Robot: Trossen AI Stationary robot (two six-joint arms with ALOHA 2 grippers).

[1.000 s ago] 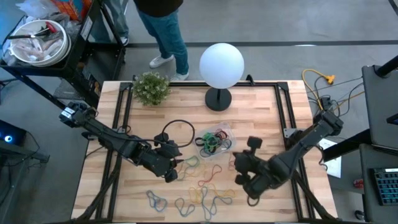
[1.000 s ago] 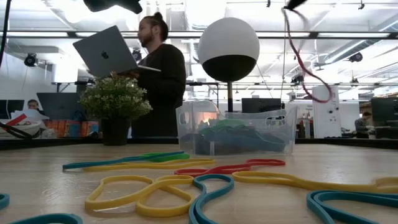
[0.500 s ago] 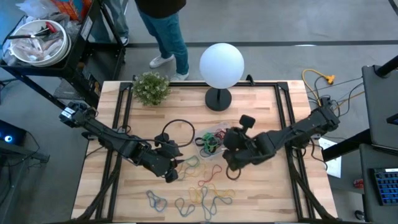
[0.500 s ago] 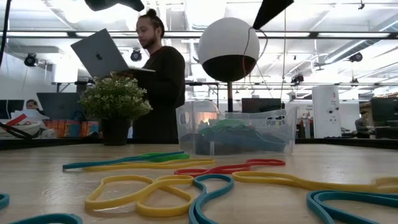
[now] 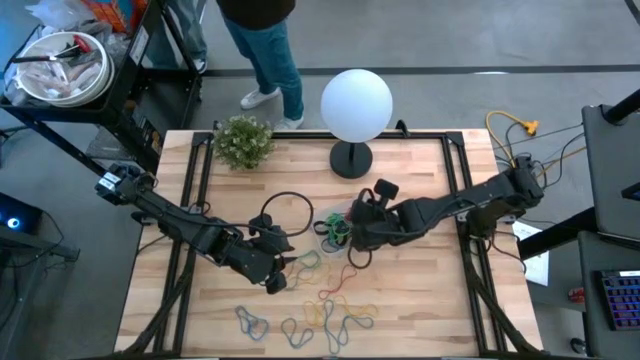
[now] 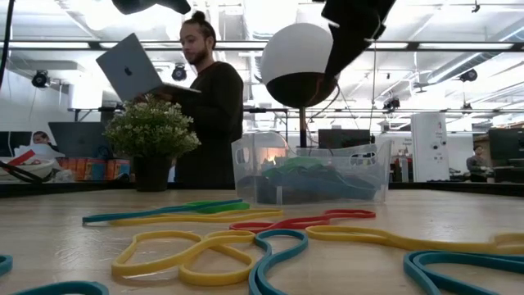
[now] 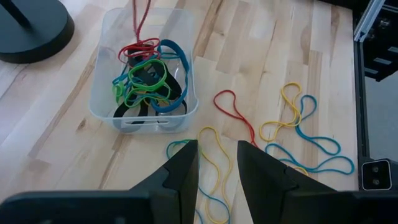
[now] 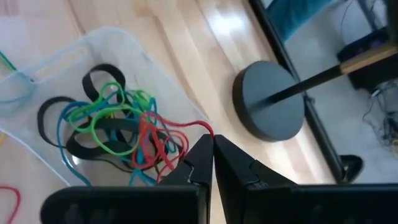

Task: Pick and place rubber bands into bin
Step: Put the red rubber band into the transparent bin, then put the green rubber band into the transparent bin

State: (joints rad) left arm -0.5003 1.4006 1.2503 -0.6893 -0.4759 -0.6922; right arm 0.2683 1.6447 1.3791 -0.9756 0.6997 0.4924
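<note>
The bin, a small clear tray, stands mid-table and holds several tangled bands; it also shows in the low view. My right gripper hovers above the bin, shut on a red rubber band. More loose bands in yellow, blue, red and green lie flat on the wood toward the near edge. My left gripper is open and hangs above those loose bands, on the near-left side of the bin, touching nothing. My right gripper pinches the red band's upper end between its two shut fingertips, coming from above and pointing down. The band hangs below the fingers as two strands, and its lower loops rest on the pile inside the bin.
A white globe lamp on a dark round base stands just beyond the bin. A small potted plant sits at the far left, and a black cable on my left arm loops above the table left of the bin. A person with a laptop stands behind the table.
My right gripper has travelled from the near right part of the table toward the far left, ending above the bin, carrying the red band. The band, first swinging free in the air, now hangs with its lower part inside the bin.
</note>
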